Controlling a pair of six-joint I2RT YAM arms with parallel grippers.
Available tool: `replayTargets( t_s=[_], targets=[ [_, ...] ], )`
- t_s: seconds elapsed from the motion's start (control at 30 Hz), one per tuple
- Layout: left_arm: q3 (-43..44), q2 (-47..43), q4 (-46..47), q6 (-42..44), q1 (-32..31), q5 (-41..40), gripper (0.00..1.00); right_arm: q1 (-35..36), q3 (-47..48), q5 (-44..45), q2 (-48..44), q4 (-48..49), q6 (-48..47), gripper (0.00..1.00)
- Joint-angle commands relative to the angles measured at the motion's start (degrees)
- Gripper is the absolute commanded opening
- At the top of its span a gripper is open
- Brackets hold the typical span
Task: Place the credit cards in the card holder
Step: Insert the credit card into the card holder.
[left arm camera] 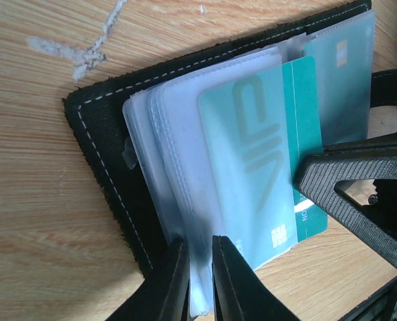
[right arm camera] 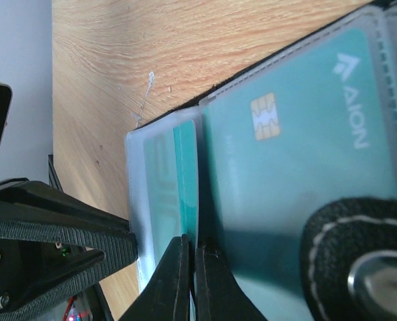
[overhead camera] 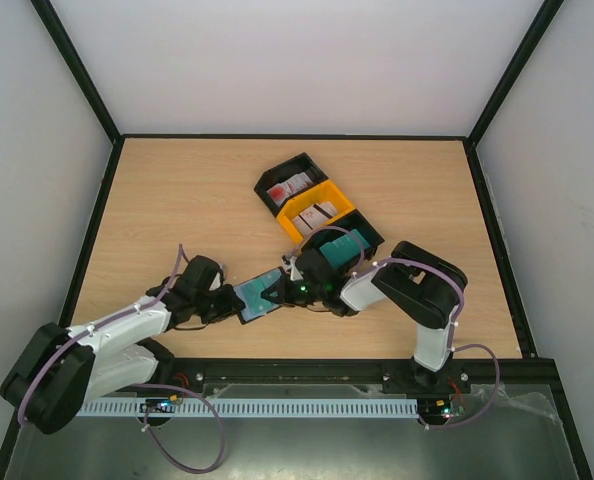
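Between my two grippers the card holder [overhead camera: 260,297] lies open on the table [overhead camera: 177,200], clear sleeves up. L gripper [left arm camera: 200,249] is at holder's outer edge, fingers clamped on a clear sleeve, nearly touching each other. R gripper [right arm camera: 193,246] is at holder's opposite side, fingers pressed together on the edge of a teal card [right arm camera: 185,167]. That card sits partway in a sleeve, one long strip showing bare. A chip card [right arm camera: 299,147], also teal, lies fully inside holder's next sleeve. The held one's inserted part, with a logo, shows pale thru plastic. Beyond the holder, past R gripper, is a tray row: far black tray [overhead camera: 277,170], yellow tray [overhead camera: 289,225], near black tray [overhead camera: 370,232], w/ more cards inside.
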Motion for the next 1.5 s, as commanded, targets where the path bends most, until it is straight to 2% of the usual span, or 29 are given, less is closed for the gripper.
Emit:
replayTargets(
  t_s=[0.0,0.2,0.47,0.63,0.7,0.93,0.97,1.1,1.3,1.47],
  targets=[
    [-1.1,1.7,0.8,1.0,0.3,-0.4,0.13,0.7,0.1,-1.4,1.2,-7.4,-3.6,0.02],
    [-1.2,2.1,1.1,1.1,0.2,-0.7,0.12,0.8,1.2,-2.7,2.1,-10.0,-5.5,0.02],
    [-1.2,2.2,0.9,1.1,0.3,-1.0,0.12,2.2,3.8,-3.5,3.7,-8.7,-5.1,0.02],
    [-1.2,2.4,1.0,1.1,0.3,-1.0,0.12,2.2,3.3,-1.8,1.7,-9.4,-5.6,0.03],
    [-1.2,2.5,1.0,1.2,0.2,-1.0,0.12,2.2,3.0,-0.6,0.7,-10.5,-5.9,0.08],
    [-1.1,2.4,1.4,1.1,0.3,-1.0,0.12,2.2,2.5,3.3,-2.3,-12.3,-3.4,0.37],
    [-1.1,2.4,1.5,1.2,0.3,-1.0,0.12,2.2,2.6,3.4,-2.1,-12.4,-3.2,0.38],
    [-1.3,2.4,2.1,1.2,0.3,-0.5,0.13,2.5,3.3,4.5,-2.4,-14.0,-4.0,0.39],
    [-1.3,2.9,2.9,1.4,0.3,-0.3,0.13,6.8,9.6,13.8,-2.7,-26.7,-10.1,0.38],
    [-1.5,3.0,3.2,1.2,0.3,-0.4,0.14,9.2,13.2,18.1,-2.0,-32.4,-12.5,0.38]
  ],
)
